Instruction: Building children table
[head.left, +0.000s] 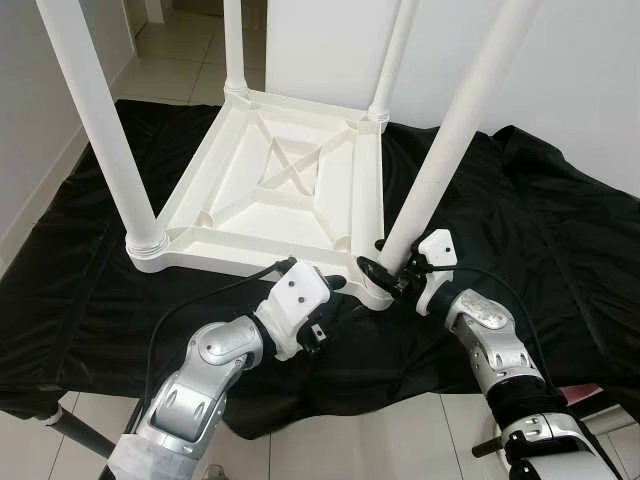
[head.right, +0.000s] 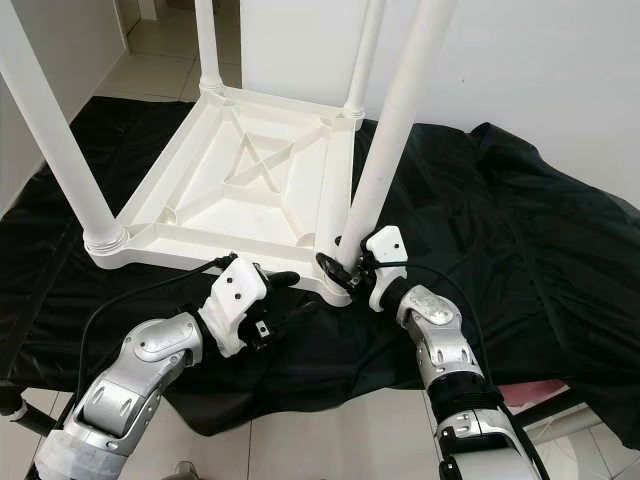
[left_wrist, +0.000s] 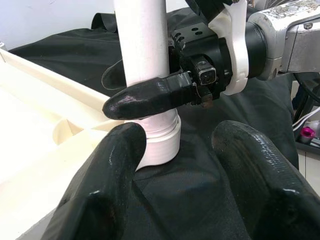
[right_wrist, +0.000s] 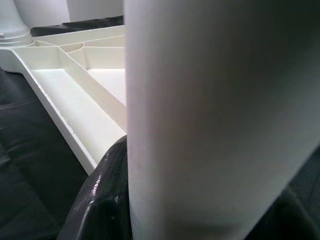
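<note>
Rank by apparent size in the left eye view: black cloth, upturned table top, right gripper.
1. black cloth
2. upturned table top
3. right gripper, clamped around the near leg; it sits nearest the camera yet looks smallest.

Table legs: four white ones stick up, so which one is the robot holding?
The near-right leg, closest to the robot's right arm. The right end effector clamps it just above its base; the other three stand untouched.

A crumpled black sheet (head.left: 560, 230) covers a work table above pale floor tiles (head.left: 170, 60) beside plain white walls (head.left: 590, 80) in daylight.
</note>
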